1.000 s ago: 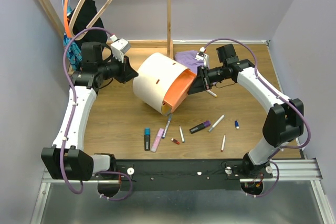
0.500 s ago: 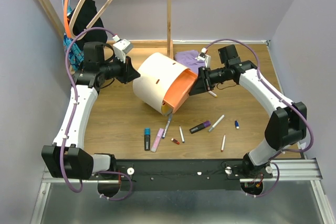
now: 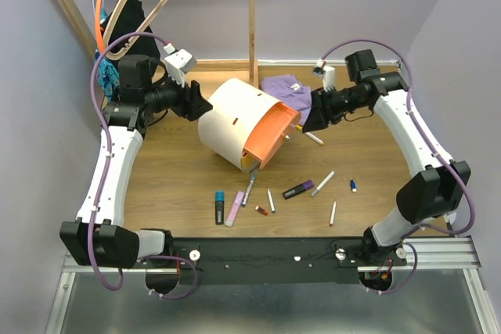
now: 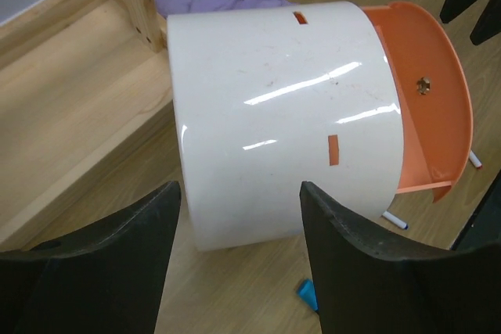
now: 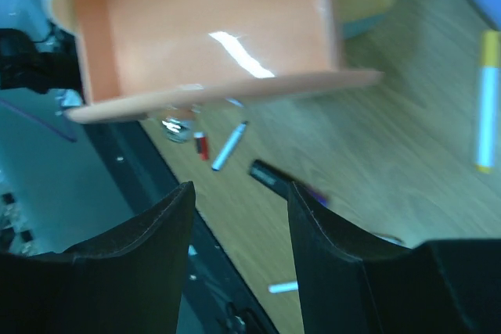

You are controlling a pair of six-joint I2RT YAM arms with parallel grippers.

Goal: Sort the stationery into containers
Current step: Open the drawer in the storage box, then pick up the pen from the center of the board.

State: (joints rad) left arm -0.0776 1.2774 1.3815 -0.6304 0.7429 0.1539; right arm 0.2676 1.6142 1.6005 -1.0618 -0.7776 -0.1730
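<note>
Two claws are standing open and empty on either side of the cream-white drum container (image 3: 231, 123), which is resting on the table (image 3: 172, 177) near its middle. The left claw (image 3: 197, 105) is sitting just beside the drum's closed left wall, its fingers (image 4: 117, 256) spread wide with nothing between them. The right claw (image 3: 305, 120) is hovering just beside the orange drawer (image 3: 270, 138), which is standing pulled out and showing a bare interior in the right wrist view; its jaws are likewise parted and gripping nothing. Most of the stationery in view is lying loose on the table between the drum and the arm bases. A black-and-purple marker (image 3: 297, 189) and a white pen (image 3: 322, 184) are lying toward the bases from the right claw, with their long axes running diagonally from near-left to far-right. A pink marker (image 3: 235, 209) and a blue-capped black marker (image 3: 220, 207) are lying side by side, axes running near-to-far, roughly midway between the arms. Judging from this layout, the right arm is looking better placed for the next pick, closing its claw across the marker's short axis.
</note>
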